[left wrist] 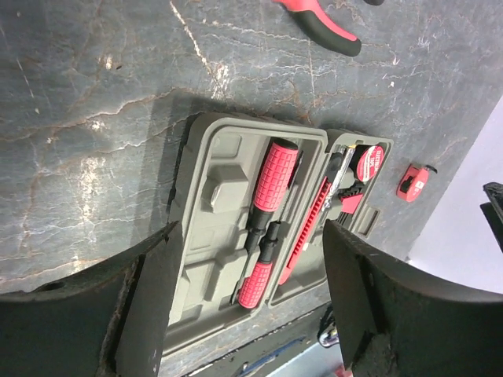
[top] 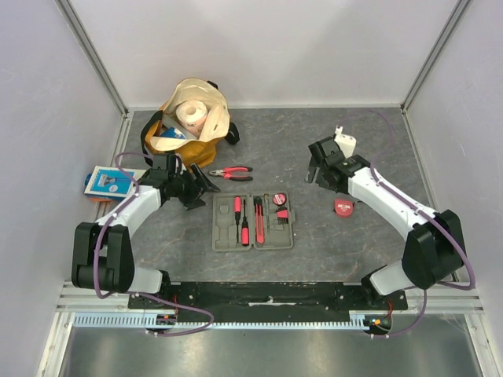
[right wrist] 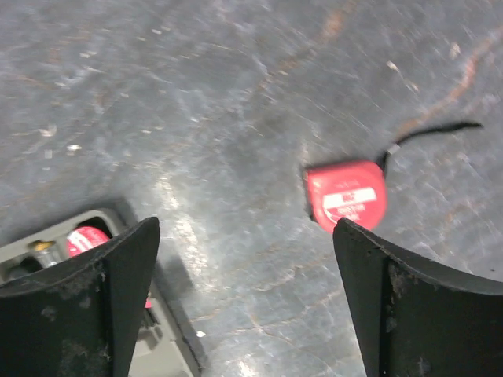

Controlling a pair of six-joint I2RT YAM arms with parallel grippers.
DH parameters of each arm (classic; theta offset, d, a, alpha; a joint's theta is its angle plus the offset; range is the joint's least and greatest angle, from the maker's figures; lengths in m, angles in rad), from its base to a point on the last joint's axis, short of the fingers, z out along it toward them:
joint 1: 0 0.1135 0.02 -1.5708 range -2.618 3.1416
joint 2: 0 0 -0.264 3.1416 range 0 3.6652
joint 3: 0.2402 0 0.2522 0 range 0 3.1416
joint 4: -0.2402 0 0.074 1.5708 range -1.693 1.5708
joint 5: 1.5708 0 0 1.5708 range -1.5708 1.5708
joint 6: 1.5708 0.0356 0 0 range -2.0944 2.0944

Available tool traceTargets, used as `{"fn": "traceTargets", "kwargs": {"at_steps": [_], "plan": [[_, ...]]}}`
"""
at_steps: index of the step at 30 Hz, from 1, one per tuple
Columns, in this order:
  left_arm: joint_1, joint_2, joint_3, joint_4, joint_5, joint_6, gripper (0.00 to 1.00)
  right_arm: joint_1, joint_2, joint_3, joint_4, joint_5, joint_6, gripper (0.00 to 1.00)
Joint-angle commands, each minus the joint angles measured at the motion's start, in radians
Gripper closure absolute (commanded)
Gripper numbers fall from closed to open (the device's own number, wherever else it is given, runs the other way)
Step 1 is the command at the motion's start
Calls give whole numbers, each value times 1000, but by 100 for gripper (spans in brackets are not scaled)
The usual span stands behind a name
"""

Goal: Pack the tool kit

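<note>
The grey case point(top: 253, 222) lies open and flat mid-table with red-and-black screwdrivers point(top: 240, 220) and other small tools in its slots. It is in the middle of the left wrist view point(left wrist: 212, 196), with screwdrivers point(left wrist: 271, 181) seated. Red-and-black pliers point(top: 231, 173) lie on the table behind the case, with one handle in the left wrist view point(left wrist: 322, 23). A red tape measure point(top: 344, 206) lies right of the case, also seen from the right wrist point(right wrist: 346, 195). My left gripper point(top: 198, 184) point(left wrist: 250, 236) is open and empty, left of the pliers. My right gripper point(top: 317, 169) is open and empty above the table point(right wrist: 245, 228).
A tan-and-yellow bag point(top: 192, 118) with a paper roll stands at the back left. A blue-and-white packet point(top: 108, 182) lies at the left edge. A small white part of my arm sits behind the right gripper. Walls close in on three sides.
</note>
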Motion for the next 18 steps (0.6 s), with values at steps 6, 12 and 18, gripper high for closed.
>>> {"fn": "traceTargets", "kwargs": {"at_steps": [6,12,18], "plan": [[-2,-56,50,-43,-47,150,22,-134,-18,-118,-103,-10,179,2],[0,-51,32,-40,-45,142,22,-277,17,-181,-48,-84,147,2],[-2,-57,41,-46,-57,139,23,-375,66,-225,104,-207,53,2]]}}
